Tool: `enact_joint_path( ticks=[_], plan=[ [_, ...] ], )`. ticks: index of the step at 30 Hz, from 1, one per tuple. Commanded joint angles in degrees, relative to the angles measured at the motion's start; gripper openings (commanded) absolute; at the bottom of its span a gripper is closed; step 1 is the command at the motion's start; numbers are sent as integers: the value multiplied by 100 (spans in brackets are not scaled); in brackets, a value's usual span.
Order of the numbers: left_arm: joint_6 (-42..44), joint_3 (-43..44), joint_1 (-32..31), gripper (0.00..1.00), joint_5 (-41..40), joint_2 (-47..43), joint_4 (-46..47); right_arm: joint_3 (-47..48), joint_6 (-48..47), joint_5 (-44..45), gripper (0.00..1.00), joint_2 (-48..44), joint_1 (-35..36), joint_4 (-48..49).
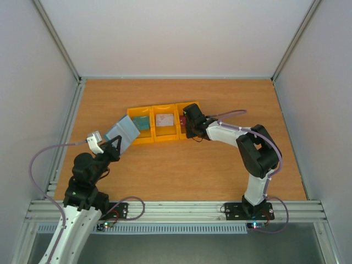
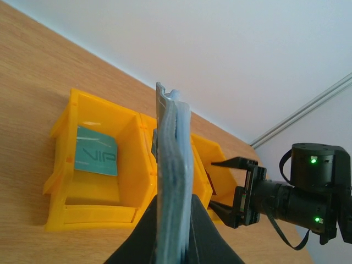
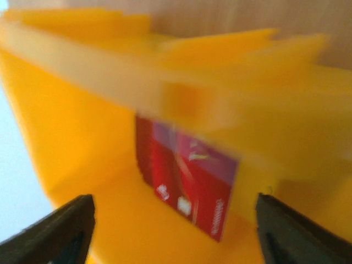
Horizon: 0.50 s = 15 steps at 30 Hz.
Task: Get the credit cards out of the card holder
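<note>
Surroundings: wood-grain bench (image 1: pixel 181 170) was seen enclosed by plain white walls (image 1: pixel 165 38), with a metal rail (image 1: pixel 176 209) along the near edge where both arm bases were bolted.
Arms: two were counted, one claw on each.
Bins: three yellow bins were counted, set in one row and touching side by side near the middle of the bench; they are named below as they lay in the top view.
Cards: three were counted, one in each bin.
Holders: one card holder was counted.
Left bin (image 2: pixel 88 214): a teal card (image 2: pixel 96 154) was found lying flat on its floor, printed side up.
Middle bin (image 1: pixel 165 137): a whitish card (image 1: pixel 164 119) was found lying inside.
Right bin (image 3: pixel 71 137): a red card (image 3: pixel 187 181) was seen inside, against the bin's inner surface; whether it lay flat or leaned could not be told through the blur.
Card holder (image 2: pixel 173 181): the dusty-blue wallet was held raised off the bench, turned edge-on to the left wrist camera, near the outer end of the left bin.
Left claw (image 2: pixel 175 234): its fingers were pressed onto the lower part of the card holder, pinching it from both sides.
Right claw (image 3: pixel 179 231): its fingers were spread wide over the right bin, with the red card seen between them and touched by neither.
</note>
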Motion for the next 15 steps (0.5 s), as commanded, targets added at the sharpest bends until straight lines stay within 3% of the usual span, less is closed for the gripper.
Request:
enact_joint_path(
  ticks=[1, 7, 10, 13, 15],
  plan=[
    [0, -44, 34, 0, 71, 41, 522, 79, -57, -46, 97, -381, -48, -261],
    [-8, -70, 41, 0, 195, 79, 674, -16, -460, -45, 98, -811, -88, -332],
    [50, -126, 41, 0, 559, 103, 1082, 79, -1196, -94, 99, -1074, -97, -201],
    [230, -220, 35, 0, 773, -4, 1425, 257, -2606, -406, 99, -1330, -112, 482],
    [83, -180, 43, 0, 1043, 12, 1604, 671, -4524, -998, 97, -1449, -104, 862]
  ],
)
